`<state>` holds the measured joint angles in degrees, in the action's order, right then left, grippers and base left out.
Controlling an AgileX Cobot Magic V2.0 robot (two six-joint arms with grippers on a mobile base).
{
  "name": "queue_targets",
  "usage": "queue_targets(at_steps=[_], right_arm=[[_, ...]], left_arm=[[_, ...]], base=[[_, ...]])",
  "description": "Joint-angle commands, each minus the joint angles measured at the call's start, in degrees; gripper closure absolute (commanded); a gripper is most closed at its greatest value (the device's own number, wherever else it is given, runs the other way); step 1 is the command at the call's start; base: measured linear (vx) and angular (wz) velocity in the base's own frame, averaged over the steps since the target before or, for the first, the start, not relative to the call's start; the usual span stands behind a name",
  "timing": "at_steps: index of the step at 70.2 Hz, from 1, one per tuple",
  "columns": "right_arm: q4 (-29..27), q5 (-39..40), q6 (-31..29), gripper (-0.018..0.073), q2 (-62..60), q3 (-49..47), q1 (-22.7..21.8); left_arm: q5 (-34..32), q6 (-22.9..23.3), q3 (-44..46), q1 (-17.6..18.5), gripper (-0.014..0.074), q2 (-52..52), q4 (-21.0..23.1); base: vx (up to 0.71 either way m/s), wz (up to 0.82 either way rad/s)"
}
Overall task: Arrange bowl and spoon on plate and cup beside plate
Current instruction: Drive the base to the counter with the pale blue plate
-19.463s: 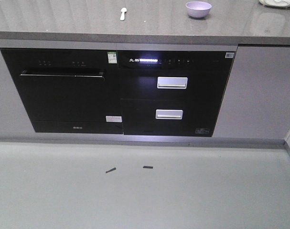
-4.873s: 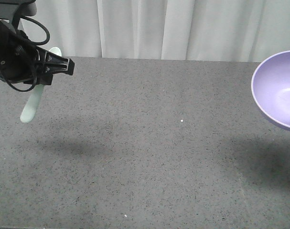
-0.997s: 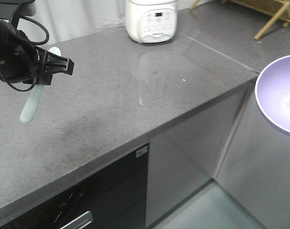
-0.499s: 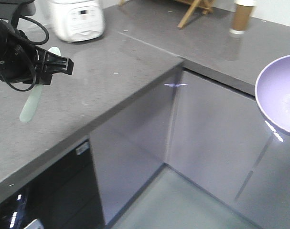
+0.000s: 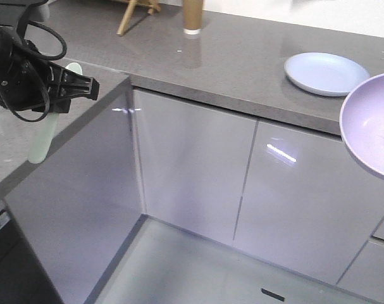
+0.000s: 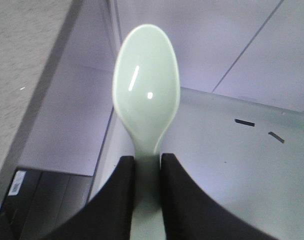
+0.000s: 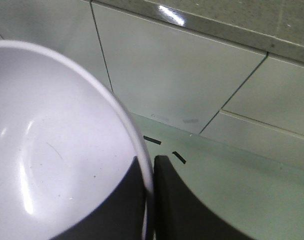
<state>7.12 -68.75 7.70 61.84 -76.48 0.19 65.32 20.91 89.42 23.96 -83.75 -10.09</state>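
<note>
1. Plate (image 5: 326,73) lies flat and bare on the grey counter (image 5: 242,66); I take it as my landmark
2. My bowl (image 7: 51,160) hangs in the air past the counter edge, in front of the plate and a little to its right. My right gripper (image 7: 149,166) is closed narrow on the rim, one finger inside and one outside
3. My spoon (image 6: 146,95) is far to the left of the plate, also in the air. My left gripper (image 6: 146,160) pinches it narrow at the neck, just under the oval head
4. My cup (image 5: 192,16) stands upright on the counter, well apart from the plate, to its left and further back
5. What could go wrong, in my judgement:
   - the bowl is held only by a thin rim, so it may tilt or slip if I set it down on the plate too fast
   - if I come in too low, the bowl may knock the counter edge before it reaches the plate
   - the smooth spoon may turn between my fingers and drop to the floor below
</note>
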Motion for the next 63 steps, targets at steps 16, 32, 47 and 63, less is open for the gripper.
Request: queue_targets(at_steps=[16,32,47,63], right_arm=[[0.6,2.8,-0.2,0.0566,-1.0,-1.6,-0.1],[0.6,2.8,-0.2,0.0566,-1.0,-1.6,-0.1],[0.6,2.8,-0.2,0.0566,-1.0,-1.6,-0.1],[0.6,2.8,-0.2,0.0566,-1.0,-1.6,-0.1]], left_arm=[[-2.6,0.2,1.5,0.2,0.0603,2.2,-0.6],[-2.6,0.2,1.5,0.2,0.0603,2.2,-0.6],[-2.6,0.2,1.5,0.2,0.0603,2.2,-0.6],[-2.6,0.2,1.5,0.2,0.0603,2.2,-0.6]], base=[[0.03,-0.25],[0.07,-0.16],[0.12,-0.22],[0.17,-0.16]])
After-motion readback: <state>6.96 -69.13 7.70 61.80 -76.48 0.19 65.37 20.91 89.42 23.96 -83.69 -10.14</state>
